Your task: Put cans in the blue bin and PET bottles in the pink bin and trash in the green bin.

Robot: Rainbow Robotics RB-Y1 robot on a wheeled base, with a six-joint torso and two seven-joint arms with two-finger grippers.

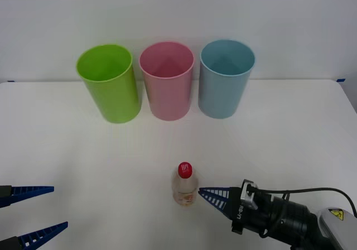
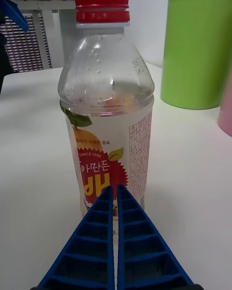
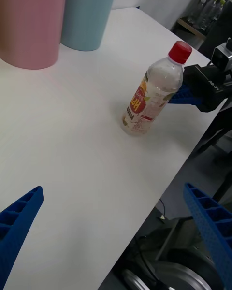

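Just left of right gripper (image 1: pixel 202 193) tips: bottle (image 1: pixel 184 185), upright.

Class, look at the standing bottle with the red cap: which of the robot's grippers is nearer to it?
The right. The right gripper has its closed tips just beside the bottle. The left gripper is open at the table's near left edge, well away from it.

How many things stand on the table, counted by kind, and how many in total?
Bins: 3, the green bin, the pink bin, the blue bin
PET bottles: 1, the bottle, upright, just in front of the right tool
Total: 4
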